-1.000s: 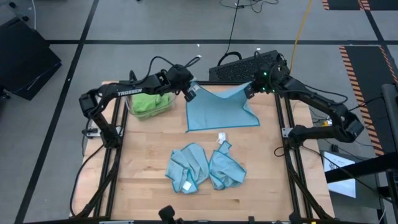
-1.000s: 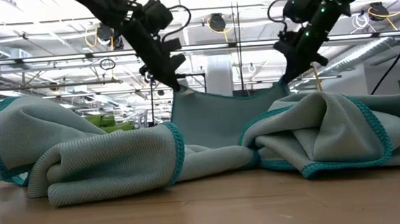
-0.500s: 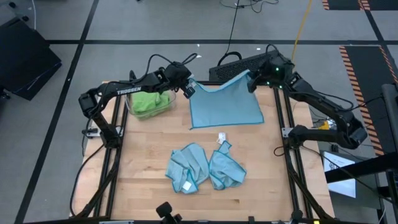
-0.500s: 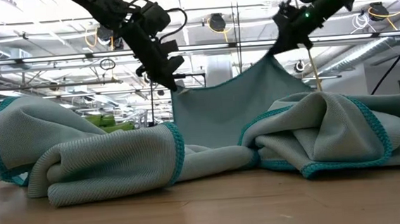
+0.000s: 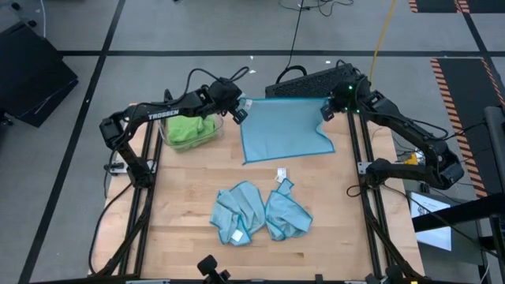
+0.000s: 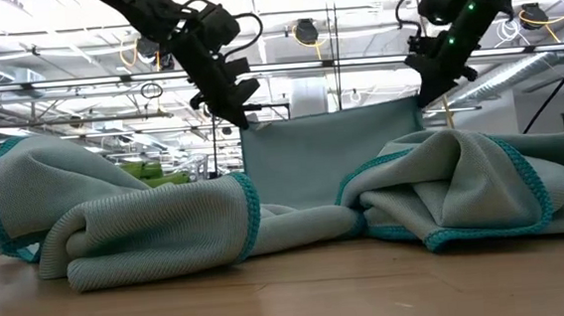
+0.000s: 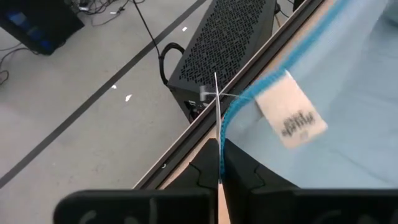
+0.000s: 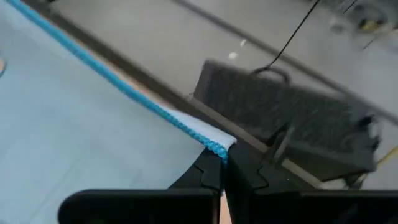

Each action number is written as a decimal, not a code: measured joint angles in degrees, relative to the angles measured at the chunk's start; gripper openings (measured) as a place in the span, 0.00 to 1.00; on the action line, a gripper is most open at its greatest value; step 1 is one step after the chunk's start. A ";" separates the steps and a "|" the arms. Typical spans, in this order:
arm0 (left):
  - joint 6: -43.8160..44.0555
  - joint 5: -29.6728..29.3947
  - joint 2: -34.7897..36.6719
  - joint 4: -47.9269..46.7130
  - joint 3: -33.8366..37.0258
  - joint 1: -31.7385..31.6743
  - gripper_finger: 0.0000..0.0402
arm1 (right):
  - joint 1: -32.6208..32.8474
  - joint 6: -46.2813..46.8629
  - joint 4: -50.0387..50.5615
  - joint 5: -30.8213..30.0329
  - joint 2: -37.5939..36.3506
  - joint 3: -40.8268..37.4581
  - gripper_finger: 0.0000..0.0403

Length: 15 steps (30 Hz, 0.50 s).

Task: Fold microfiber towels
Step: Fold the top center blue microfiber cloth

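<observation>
Since a second ago the right tool (image 5: 325,111) has swung outward toward the bench's right rail, so the top edge of the held light blue towel (image 5: 286,130), which sagged and slanted between the two arms, is now drawn out straight and level, as the low view shows. That towel hangs spread between the arms over the far middle of the bench (image 5: 181,197), its lower part reaching down to the wood. The left tool (image 5: 240,115) is clamped tight on the towel's upper left corner; its wrist view shows the dark fingers (image 7: 239,171) pressed together over the blue stitched edge, with the small white tag (image 7: 291,117) just beside the grip. The right tool is likewise closed hard on the upper right corner, where the bright blue hem ends right at its fingertips (image 8: 214,168). Nearer the front of the bench two more light blue towels lie crumpled and touching each other, one on the left (image 5: 238,211) and one on the right (image 5: 287,211), each showing a small white tag. At the far left of the bench, under the left arm, lime green towels (image 5: 188,128) sit bunched in a clear plastic bin (image 5: 211,137). Beyond the bench's far edge a black perforated box (image 5: 304,85) stands on the grey floor, with cables trailing away from it.
</observation>
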<state>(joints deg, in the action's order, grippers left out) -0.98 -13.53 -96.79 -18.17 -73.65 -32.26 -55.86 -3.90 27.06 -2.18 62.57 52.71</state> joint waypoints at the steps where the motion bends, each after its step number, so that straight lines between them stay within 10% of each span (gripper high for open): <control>1: 0.01 0.25 0.00 0.00 0.00 -0.02 0.01 | 0.00 -0.87 -2.05 -0.76 0.00 0.00 0.00; 7: 0.22 1.48 0.00 -0.06 0.00 -0.03 0.02 | -0.03 -8.18 -13.40 3.66 0.53 0.04 0.00; 15: 2.64 10.99 1.61 -7.41 0.00 1.59 0.01 | -1.01 2.88 3.53 15.22 -1.24 0.02 0.00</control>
<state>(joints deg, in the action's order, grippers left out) 1.66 -2.54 -95.18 -25.58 -73.65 -30.66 -56.87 -1.03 30.59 13.04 61.33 52.73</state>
